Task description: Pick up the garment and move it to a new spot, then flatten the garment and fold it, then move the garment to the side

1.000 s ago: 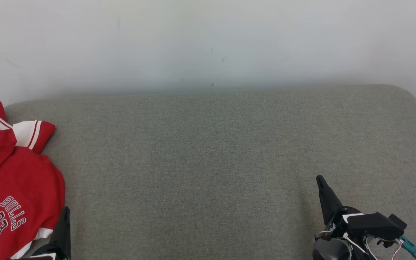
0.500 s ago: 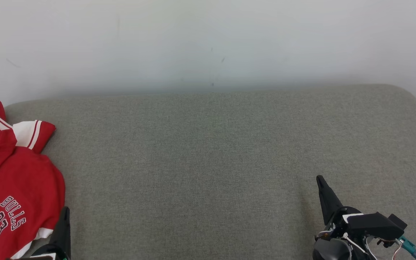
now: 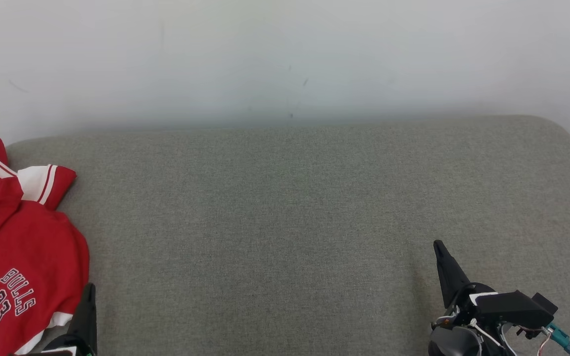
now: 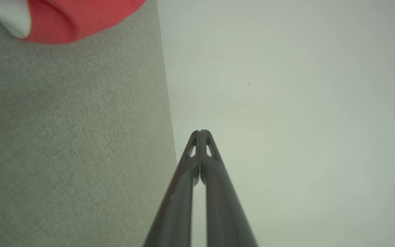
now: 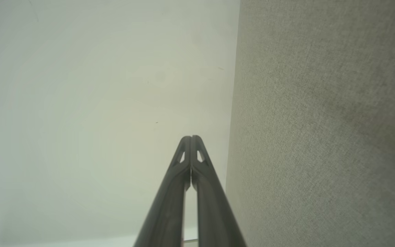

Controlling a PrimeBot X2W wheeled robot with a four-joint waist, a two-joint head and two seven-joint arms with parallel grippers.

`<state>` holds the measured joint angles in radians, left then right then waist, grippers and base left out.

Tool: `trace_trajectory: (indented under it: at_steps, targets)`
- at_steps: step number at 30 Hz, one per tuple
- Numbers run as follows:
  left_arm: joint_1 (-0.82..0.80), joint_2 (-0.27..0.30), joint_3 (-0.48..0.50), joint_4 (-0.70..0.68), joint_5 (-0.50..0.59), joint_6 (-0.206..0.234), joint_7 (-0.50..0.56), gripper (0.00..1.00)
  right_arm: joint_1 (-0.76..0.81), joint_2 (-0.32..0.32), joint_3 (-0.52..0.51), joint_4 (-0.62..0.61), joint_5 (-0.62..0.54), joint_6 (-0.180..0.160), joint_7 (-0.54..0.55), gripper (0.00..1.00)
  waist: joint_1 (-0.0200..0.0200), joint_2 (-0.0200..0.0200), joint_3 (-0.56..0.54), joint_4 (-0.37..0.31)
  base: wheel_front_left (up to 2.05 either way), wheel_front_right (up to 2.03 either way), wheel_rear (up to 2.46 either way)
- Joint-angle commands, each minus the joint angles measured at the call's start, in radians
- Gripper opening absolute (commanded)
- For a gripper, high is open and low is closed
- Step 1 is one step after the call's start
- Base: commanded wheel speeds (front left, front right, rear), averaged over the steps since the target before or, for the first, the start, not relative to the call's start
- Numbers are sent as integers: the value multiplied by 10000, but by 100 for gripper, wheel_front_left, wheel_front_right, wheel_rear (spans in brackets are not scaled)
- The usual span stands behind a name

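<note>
Left hand point(image 3: 89, 288) and right hand point(image 3: 437, 244) sit low, closed and empty, pointing wallward; garment point(image 3: 18, 247) hugs the cushion's point(image 3: 290, 222) left edge.

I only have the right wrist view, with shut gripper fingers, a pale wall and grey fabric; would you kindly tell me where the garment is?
Observer: The red jersey lies crumpled at the left end of the grey cushion, in the head view.
Operator: Thank you; is the left gripper holding it?
Observer: No; the left gripper is shut on nothing, fingertips together and pointing toward the wall, the jersey off to one side.
Operator: Is any print showing?
Observer: Yes, the lettering BULLS 23 faces up, low on the jersey.
</note>
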<state>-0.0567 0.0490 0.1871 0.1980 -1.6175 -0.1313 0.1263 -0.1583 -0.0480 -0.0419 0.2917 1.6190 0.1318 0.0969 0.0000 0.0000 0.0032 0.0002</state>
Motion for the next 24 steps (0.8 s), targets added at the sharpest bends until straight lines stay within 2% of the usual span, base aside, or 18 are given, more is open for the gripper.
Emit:
trace_trajectory:
  at_steps: [1, 11, 12, 15, 24]
  targets:
    - [38, -11, 13, 11, 72, 5, 35, 0, 98, 14, 17, -11, 12, -23, 8, 0, 0, 0, 0, 0, 0, 0, 0]
    - [38, -11, 12, 11, 72, 5, 34, 0, 98, 14, 17, -11, 12, -23, 8, 0, 0, 0, 0, 0, 0, 0, 0]
    - [2, -2, -6, 14, -3, 0, -6, 100, 3, 2, 0, 13, -4, 0, -8, 100, 0, 0, 0, 0, 0, 0, 0]
    - [169, -76, -31, 359, -6, 4, -13, 100, 274, 13, 7, 370, -4, 0, -13, 100, 0, 0, 1, 0, 0, 0, 0]
    - [186, -59, -345, 291, 288, 4, -493, 100, 319, 9, 187, 149, -309, -1, -456, 100, 0, 0, 7, 8, 0, 0, 0]
